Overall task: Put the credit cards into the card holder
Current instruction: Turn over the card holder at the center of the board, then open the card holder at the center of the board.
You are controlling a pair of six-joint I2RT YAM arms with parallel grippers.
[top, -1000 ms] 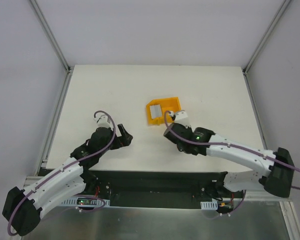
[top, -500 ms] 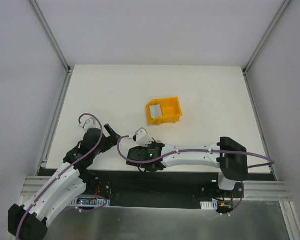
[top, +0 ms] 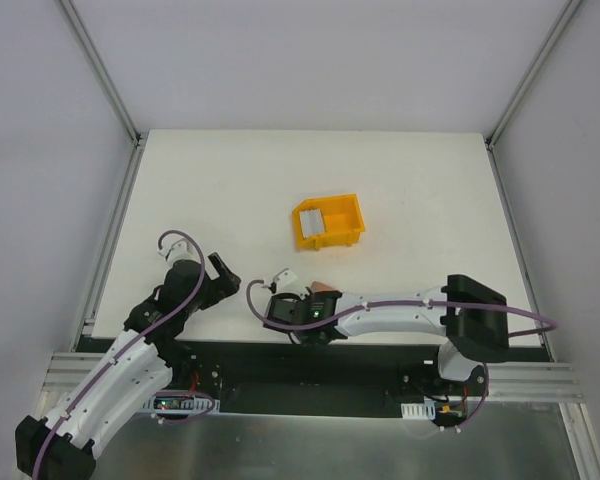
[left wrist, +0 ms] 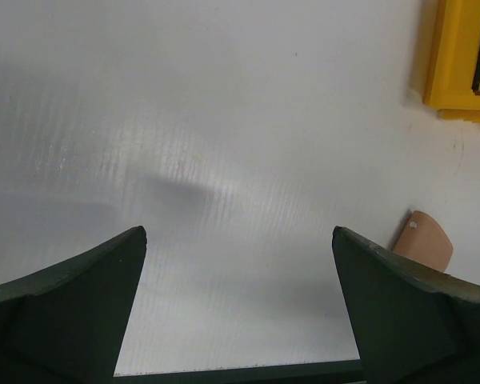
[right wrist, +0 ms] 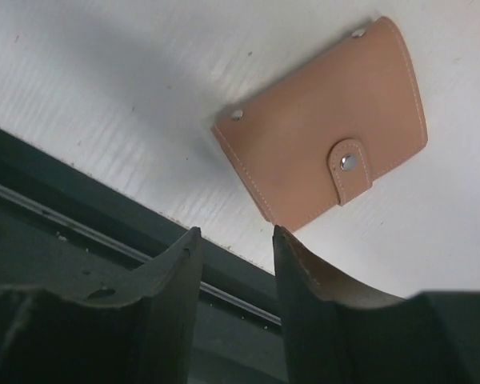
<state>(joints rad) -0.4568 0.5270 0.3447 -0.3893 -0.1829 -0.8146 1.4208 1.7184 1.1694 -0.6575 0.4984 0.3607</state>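
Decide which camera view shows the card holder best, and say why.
The right wrist view: the whole card holder shows, closed, tab clasp snapped, flat on the table. The left wrist view catches only one corner; the top view shows a small pinkish patch beside the right arm.

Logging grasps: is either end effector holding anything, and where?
Nothing is held. The right end effector is open near the closed card holder; the left end effector is open, empty.

card holder [top: 323,289]: near table [top: 230,180] front edge | credit cards [top: 312,219]: in yellow bin [top: 346,213]
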